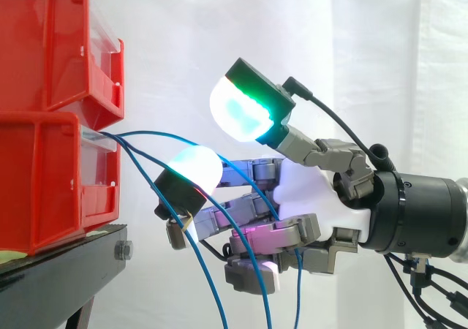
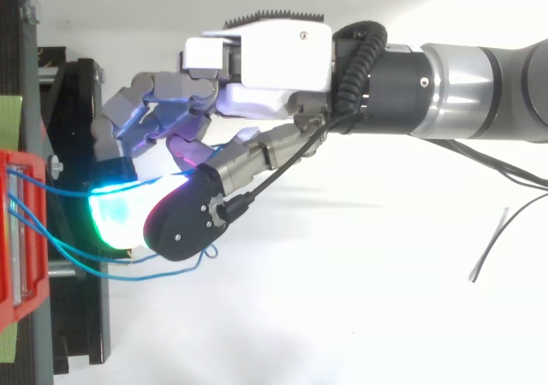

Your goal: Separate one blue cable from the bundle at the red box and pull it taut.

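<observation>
At left in the side view, thin blue cables (image 1: 146, 132) leave the lower red box (image 1: 44, 183), arc slackly rightward and droop to the bottom edge, only the highest threaded through the hand (image 1: 307, 190), among its curled fingers.

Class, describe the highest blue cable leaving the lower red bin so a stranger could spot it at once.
Start at the stacked red bins on the left of the side view; blue cables spill from the lower one's front. The cable you want arcs nearly level toward the hand, while its neighbours droop steeply downward.
</observation>
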Robot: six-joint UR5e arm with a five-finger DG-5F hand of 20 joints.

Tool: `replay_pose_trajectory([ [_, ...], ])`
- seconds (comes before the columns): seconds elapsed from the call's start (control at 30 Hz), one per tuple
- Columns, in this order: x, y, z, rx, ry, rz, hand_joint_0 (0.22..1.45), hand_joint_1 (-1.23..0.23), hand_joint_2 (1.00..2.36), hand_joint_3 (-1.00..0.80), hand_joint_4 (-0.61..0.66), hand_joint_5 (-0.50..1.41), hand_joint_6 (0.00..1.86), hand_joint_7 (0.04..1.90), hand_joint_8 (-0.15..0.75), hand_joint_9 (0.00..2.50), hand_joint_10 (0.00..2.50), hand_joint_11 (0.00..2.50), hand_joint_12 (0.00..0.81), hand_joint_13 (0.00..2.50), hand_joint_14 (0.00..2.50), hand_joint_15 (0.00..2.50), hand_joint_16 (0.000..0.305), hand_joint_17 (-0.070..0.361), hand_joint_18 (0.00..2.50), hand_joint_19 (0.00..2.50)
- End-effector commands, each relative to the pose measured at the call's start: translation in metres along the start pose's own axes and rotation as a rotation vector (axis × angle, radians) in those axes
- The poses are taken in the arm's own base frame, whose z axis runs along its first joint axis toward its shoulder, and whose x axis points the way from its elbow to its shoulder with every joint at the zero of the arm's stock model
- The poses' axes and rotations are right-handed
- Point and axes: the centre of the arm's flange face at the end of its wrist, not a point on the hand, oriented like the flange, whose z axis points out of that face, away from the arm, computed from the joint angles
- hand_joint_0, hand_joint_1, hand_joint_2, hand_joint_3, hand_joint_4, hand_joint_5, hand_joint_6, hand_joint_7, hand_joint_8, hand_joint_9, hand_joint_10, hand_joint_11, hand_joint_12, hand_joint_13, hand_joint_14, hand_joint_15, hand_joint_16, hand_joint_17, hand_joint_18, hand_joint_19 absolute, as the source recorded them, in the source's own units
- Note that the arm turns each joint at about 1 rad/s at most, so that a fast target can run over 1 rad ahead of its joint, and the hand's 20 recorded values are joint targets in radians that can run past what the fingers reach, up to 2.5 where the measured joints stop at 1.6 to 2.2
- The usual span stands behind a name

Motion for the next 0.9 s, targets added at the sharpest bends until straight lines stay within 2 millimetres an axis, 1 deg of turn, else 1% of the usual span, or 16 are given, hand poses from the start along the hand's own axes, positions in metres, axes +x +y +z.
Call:
replay_pose_trajectory([
  [0.0, 0.000, 0.002, 0.002, -0.016, -0.002, -0.026, 0.56, -0.58, 1.00, -0.50, 0.24, -0.25, 0.90, 0.92, 0.323, 0.74, 0.01, 1.50, 0.367, 0.86, 2.27, 1.27, 0.046, 0.103, 1.13, 1.24],
  [0.07, 0.000, 0.001, 0.002, -0.019, -0.002, -0.026, 0.56, -0.58, 1.00, -0.50, 0.24, -0.25, 0.90, 0.92, 0.322, 0.77, 0.00, 1.61, 0.367, 0.85, 2.28, 1.28, 0.046, 0.104, 1.13, 1.24],
  [0.33, 0.005, 0.002, 0.003, -0.021, 0.004, -0.025, 0.56, -0.58, 1.00, -0.50, 0.24, -0.25, 0.90, 0.92, 0.319, 0.77, 0.00, 1.62, 0.365, 0.83, 2.33, 1.28, 0.046, 0.104, 1.13, 1.24],
  [0.53, 0.003, 0.000, 0.001, -0.010, -0.012, -0.037, 0.55, -0.56, 1.00, -0.50, 0.24, -0.25, 0.89, 0.92, 0.321, 0.76, 0.00, 1.66, 0.368, 0.82, 2.36, 1.26, 0.046, 0.104, 1.12, 1.24],
  [0.63, 0.005, -0.002, 0.000, -0.004, -0.012, -0.049, 0.55, -0.56, 1.00, -0.50, 0.24, -0.25, 0.89, 0.92, 0.323, 0.70, 0.30, 1.61, 0.371, 0.80, 2.37, 1.25, 0.047, 0.105, 1.11, 1.23],
  [0.7, 0.008, -0.006, -0.002, -0.001, -0.009, -0.058, 0.54, -0.55, 1.00, -0.50, 0.24, -0.25, 0.89, 0.92, 0.324, 0.68, 0.38, 1.62, 0.377, 0.79, 2.39, 1.23, 0.047, 0.106, 1.11, 1.23],
  [0.73, 0.008, -0.008, -0.003, 0.004, -0.014, -0.061, 0.54, -0.55, 1.00, -0.50, 0.25, -0.25, 0.89, 0.92, 0.327, 0.64, 0.65, 1.52, 0.377, 0.79, 2.39, 1.24, 0.048, 0.107, 1.10, 1.23],
  [0.77, 0.009, -0.008, -0.003, 0.004, -0.017, -0.061, 0.54, -0.55, 1.00, -0.50, 0.25, -0.25, 0.89, 0.92, 0.333, 0.58, 0.97, 1.42, 0.371, 0.77, 2.40, 1.25, 0.047, 0.106, 1.10, 1.23],
  [0.83, 0.012, -0.008, -0.002, 0.003, -0.022, -0.060, 0.54, -0.55, 1.00, -0.50, 0.25, -0.25, 0.89, 0.93, 0.334, 0.55, 1.17, 1.37, 0.380, 0.77, 2.42, 1.24, 0.047, 0.107, 1.10, 1.22],
  [0.87, 0.012, -0.007, -0.002, 0.001, -0.024, -0.060, 0.54, -0.55, 1.00, -0.50, 0.25, -0.25, 0.89, 0.92, 0.340, 0.51, 1.47, 1.28, 0.375, 0.75, 2.44, 1.22, 0.047, 0.107, 1.10, 1.22],
])
